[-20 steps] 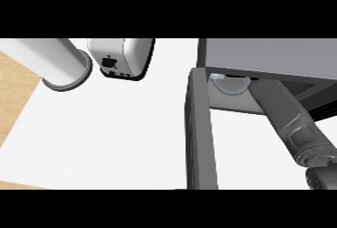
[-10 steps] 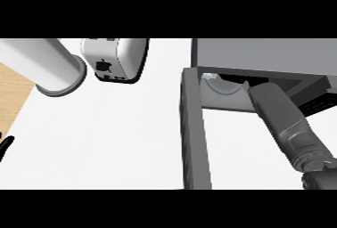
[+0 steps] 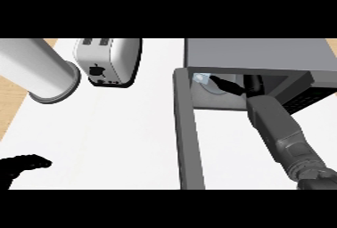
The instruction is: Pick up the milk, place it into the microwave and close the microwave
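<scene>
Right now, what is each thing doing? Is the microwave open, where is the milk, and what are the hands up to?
microwave: open, its door swung out towards the robot.
milk: inside the microwave, at the right hand's fingertips.
right hand: reaching into the microwave; grip not clear.
left hand: at the lower left edge, fingers curled, holding nothing.
toaster: standing on the counter, slots empty.

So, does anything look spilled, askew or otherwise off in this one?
Nothing stands out. The toaster sits square on the counter, the microwave door hangs open, and the right hand reaches inside by the milk. No spills show.
</scene>
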{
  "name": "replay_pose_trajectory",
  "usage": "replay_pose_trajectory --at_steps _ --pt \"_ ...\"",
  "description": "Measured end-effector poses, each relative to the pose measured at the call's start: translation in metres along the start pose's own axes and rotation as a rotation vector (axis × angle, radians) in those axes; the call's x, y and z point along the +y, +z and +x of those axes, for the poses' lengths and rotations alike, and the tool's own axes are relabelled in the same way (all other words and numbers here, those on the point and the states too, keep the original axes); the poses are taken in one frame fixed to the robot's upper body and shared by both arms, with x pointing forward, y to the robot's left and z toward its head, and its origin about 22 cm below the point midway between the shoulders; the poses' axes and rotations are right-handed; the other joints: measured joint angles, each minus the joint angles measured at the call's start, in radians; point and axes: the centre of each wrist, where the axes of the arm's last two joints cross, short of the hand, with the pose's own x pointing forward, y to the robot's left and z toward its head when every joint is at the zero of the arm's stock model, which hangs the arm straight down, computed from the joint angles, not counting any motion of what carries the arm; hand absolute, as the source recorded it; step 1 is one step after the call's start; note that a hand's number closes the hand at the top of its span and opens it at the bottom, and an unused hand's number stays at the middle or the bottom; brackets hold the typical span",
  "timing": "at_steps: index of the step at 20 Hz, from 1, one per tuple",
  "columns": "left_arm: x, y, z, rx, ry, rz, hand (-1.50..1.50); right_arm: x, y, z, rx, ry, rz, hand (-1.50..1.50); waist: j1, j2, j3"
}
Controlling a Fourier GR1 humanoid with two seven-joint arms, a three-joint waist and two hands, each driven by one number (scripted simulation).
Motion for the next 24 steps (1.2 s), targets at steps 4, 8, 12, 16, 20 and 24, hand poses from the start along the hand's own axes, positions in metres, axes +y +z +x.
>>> replay_pose_trajectory --at_steps 4,8,12,16,20,24 --pt "-0.013 -0.013 -0.002 0.015 0.021 -0.028 1.50 0.007 0.021 -0.015 0.011 -0.136 0.049 -1.50 -0.018 -0.010 -0.001" --pt "-0.027 -0.020 -0.005 0.036 0.048 -0.058 1.50 0.009 0.042 -0.028 0.022 -0.217 0.063 -1.50 -0.027 -0.017 -0.002" --pt "-0.041 -0.032 -0.010 0.064 0.064 -0.076 1.50 0.010 0.065 -0.042 0.036 -0.241 0.077 -1.50 -0.044 -0.025 -0.003" --pt "-0.054 -0.038 -0.013 0.077 0.059 -0.122 1.50 0.001 0.092 -0.055 0.043 -0.241 0.082 -1.50 -0.057 -0.031 -0.004" --pt "-0.070 -0.052 -0.021 0.085 0.033 -0.172 1.50 -0.007 0.122 -0.065 0.062 -0.248 0.072 -1.50 -0.068 -0.034 -0.004" --pt "-0.087 -0.071 -0.027 0.086 0.014 -0.196 1.50 -0.026 0.151 -0.071 0.066 -0.254 0.064 -1.50 -0.076 -0.035 -0.005"
